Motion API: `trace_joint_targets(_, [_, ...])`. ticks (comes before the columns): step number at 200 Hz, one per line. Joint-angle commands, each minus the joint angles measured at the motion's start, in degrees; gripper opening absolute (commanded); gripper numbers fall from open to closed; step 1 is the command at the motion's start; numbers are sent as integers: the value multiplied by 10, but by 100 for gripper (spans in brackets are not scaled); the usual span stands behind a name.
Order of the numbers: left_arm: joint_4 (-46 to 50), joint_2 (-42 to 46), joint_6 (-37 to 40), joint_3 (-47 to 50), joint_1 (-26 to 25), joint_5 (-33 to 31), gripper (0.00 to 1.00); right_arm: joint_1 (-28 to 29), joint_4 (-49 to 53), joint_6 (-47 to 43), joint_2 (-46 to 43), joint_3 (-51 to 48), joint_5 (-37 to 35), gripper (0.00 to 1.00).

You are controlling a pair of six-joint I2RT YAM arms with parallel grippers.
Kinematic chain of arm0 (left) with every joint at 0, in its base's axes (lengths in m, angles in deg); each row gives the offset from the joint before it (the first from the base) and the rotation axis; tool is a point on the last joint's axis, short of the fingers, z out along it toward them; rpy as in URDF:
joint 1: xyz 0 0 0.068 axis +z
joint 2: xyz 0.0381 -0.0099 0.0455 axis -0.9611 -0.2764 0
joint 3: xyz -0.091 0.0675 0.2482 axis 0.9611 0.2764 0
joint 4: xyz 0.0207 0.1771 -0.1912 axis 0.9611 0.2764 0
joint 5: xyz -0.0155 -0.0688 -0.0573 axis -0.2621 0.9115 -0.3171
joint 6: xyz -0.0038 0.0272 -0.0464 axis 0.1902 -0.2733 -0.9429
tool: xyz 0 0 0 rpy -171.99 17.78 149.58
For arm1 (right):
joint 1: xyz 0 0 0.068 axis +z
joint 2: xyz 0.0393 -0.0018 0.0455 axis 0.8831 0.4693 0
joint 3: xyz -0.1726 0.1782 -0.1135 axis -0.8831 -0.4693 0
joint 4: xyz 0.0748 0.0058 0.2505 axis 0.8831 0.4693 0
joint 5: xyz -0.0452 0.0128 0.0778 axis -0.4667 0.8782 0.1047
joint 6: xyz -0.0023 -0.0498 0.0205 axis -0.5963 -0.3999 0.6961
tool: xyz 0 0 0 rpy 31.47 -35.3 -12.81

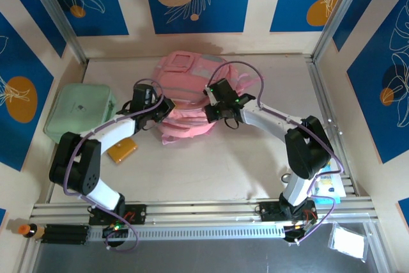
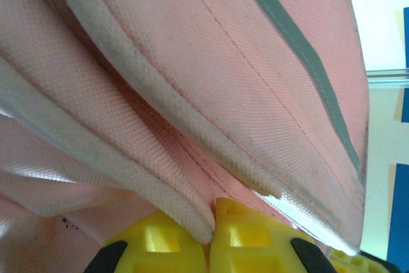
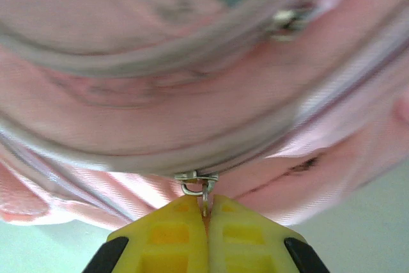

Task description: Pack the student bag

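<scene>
Worktop (image 1: 243, 164) space by the far edge is taken by the student bag (image 1: 192, 75) — its near part is in plain view between both grippers. A white-piped fold is pinched in the closed left gripper (image 2: 209, 234); a zip pull (image 3: 203, 187) — fabric behind blurred — is clamped in the closed right gripper (image 3: 206, 218).

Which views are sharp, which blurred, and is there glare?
Right wrist view: most of the student bag is blurred; only the zipper pull by the right tool looks fairly crisp. Left wrist view: the fabric weave is sharp, the upper right corner washed out. Top external view: evenly lit, sharp, soft shadows.
</scene>
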Motion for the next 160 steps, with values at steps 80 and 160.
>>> trace_joint_targets(80, [95,17,118,-32,30,38,0,-86,120,-13,74,143,-49,4])
trace_joint_targets(160, [123,33,135,-41,29,71,0,-139,191,124,118,262,-50,30])
